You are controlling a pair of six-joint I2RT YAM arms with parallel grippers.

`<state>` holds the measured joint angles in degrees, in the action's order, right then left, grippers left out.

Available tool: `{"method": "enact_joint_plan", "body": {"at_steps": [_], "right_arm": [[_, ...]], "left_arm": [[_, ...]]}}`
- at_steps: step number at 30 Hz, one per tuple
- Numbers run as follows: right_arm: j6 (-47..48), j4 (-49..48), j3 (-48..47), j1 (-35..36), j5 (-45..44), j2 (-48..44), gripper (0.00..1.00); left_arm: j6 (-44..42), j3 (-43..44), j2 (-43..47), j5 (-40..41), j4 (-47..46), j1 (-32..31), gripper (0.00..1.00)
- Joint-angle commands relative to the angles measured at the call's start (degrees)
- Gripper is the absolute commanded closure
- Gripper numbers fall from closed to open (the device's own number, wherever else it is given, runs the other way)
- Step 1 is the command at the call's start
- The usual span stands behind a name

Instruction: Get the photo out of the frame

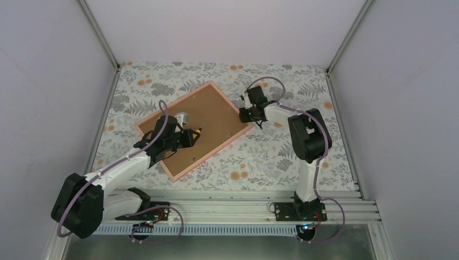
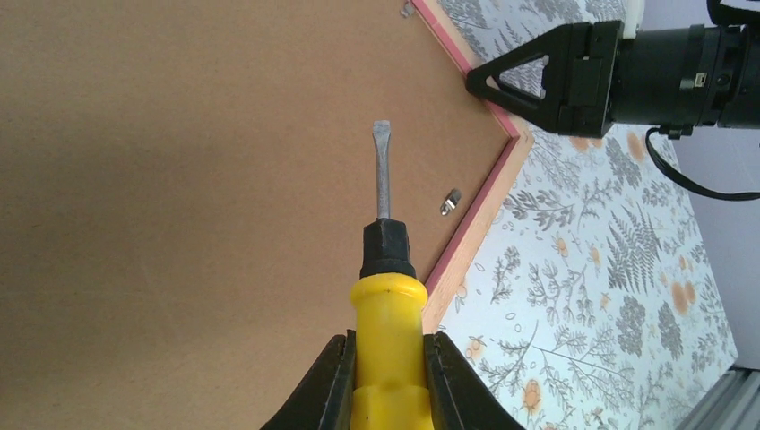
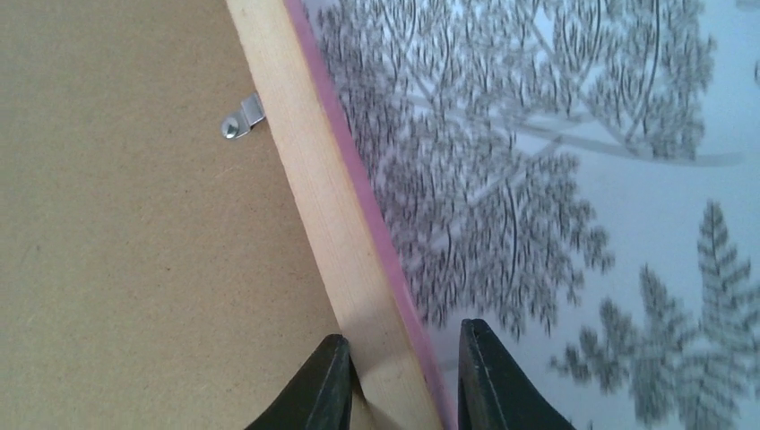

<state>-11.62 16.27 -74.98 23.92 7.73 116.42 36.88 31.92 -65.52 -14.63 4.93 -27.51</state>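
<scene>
A: On that tabletop (image 1: pixel 260 162), where was the photo?

B: Out of sight. The frame (image 1: pixel 229 104) lay face down and turned at an angle, so only its brown backing board (image 1: pixel 214 111) showed, set inside the pale wood rail with its pink outer edge. Whether the print sat beneath that board, I could not tell.

A: Was anything fixed to the board?

B: A small metal clip (image 3: pixel 242 119) reached from the rail onto the board, close to the right arm's fingers. The left wrist view showed it and one more of the kind beside the rail, one on either side of a corner.

A: And the left claw (image 2: pixel 387 351)?

B: Clamped on the yellow handle of a flat-blade screwdriver (image 2: pixel 385 269), above the middle of the board. The steel shaft pointed across the board toward the frame's far right side. I could not tell whether its tip touched the board.

A: The right claw (image 3: pixel 401 354)?

B: At the frame's right corner, closing on the rail — one black finger (image 3: pixel 327 385) on the board side, the other on the outside, over the tabletop.

A: What lay round about?

B: A grey leaf-and-flower pattern with small orange blooms covered the tabletop, and plain pale walls stood on three sides. The two arms rose from a metal rail at the near edge — the left one bent low over the frame, the right one reaching in from the side.
</scene>
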Motion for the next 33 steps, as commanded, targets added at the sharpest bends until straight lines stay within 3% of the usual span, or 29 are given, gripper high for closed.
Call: {"method": "enact_joint_plan", "body": {"at_steps": [1,8,21,33], "right_arm": [[-3.7,2.9,6.2,0.2,-2.7,-3.4,0.81],[-10.8,-0.6,17.1,0.8,0.0,-11.1,0.89],[-19.5,-4.4,26.0,8.2,1.4,-19.8,0.89],[-20.0,-2.6,25.8,11.4,-1.4,-22.3,0.76]], "left_arm": [[0.8,-0.1,1.1,-0.2,-0.4,-1.6,0.98],[0.8,0.9,-1.0,-0.7,-1.8,-5.0,0.98],[0.9,3.5,-8.8,-2.8,-6.5,-9.2,0.98],[-0.8,6.2,-14.9,-4.7,-8.5,-10.0,0.98]]}}
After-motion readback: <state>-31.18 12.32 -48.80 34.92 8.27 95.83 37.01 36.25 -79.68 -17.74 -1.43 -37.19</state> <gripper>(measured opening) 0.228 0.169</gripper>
